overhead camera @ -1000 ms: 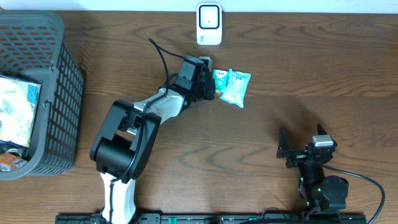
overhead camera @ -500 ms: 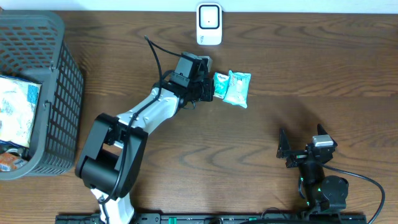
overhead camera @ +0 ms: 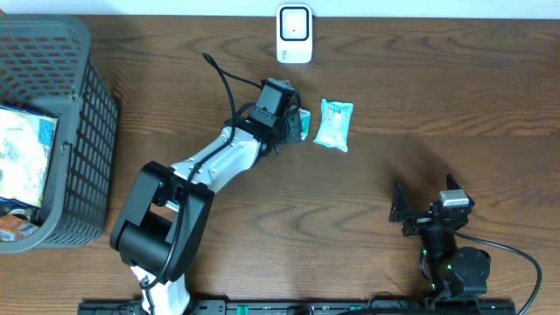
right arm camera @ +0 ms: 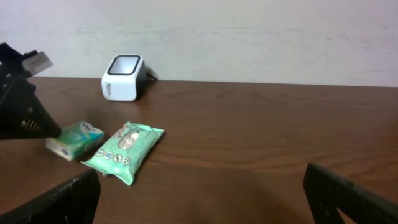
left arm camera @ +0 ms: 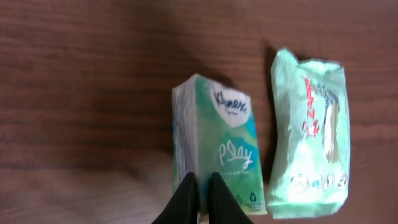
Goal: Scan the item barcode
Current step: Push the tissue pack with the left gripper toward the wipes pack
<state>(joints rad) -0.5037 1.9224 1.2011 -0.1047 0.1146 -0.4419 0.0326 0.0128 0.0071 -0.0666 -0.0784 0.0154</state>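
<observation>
the left gripper is clenched on the near edge of the teal and white soft tissue pack. the pack is just beside the mint green crinkled plastic packet, not touching it, on the dark wooden counter. pinching only an edge probably keeps the faces bare for the white boxy barcode scanner, which stands near, toward the wall. the right gripper rests released and empty by the front edge, out of the way. the left wrist view shows the pinch and the printed face. the right wrist view shows, from the side, how low the pack is; whether it is lifted i cannot tell.
</observation>
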